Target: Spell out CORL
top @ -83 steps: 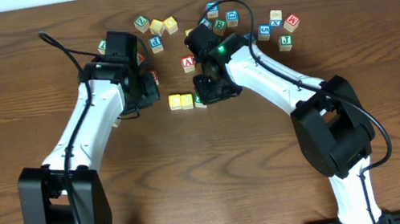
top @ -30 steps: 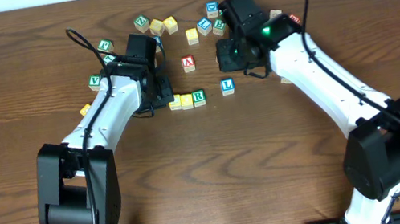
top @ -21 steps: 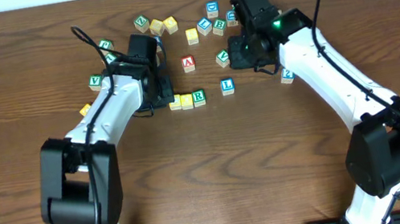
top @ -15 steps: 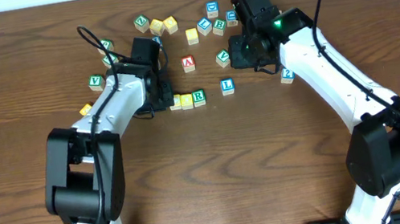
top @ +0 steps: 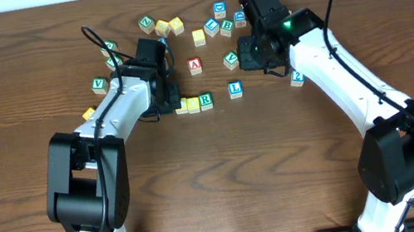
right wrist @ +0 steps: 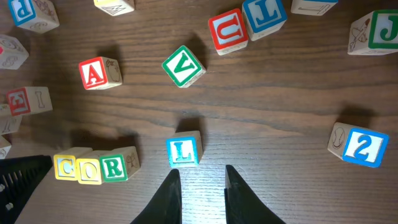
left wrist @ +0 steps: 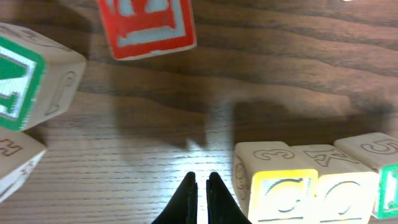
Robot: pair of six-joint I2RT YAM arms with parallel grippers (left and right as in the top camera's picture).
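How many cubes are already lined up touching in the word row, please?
3: C cube leftmost, O cube in the middle, R cube rightmost. The L cube stands apart to their right. None appears hidden.

My left gripper (top: 173,100) sits just beside the yellow cubes (top: 187,106), which adjoin R (top: 205,99); L (top: 234,88) lies apart to their right.

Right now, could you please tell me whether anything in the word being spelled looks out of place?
Yes: the L cube stands apart from the R cube, with a clear gap between them, and sits slightly off the line that the C cube, the O cube and the R cube form.
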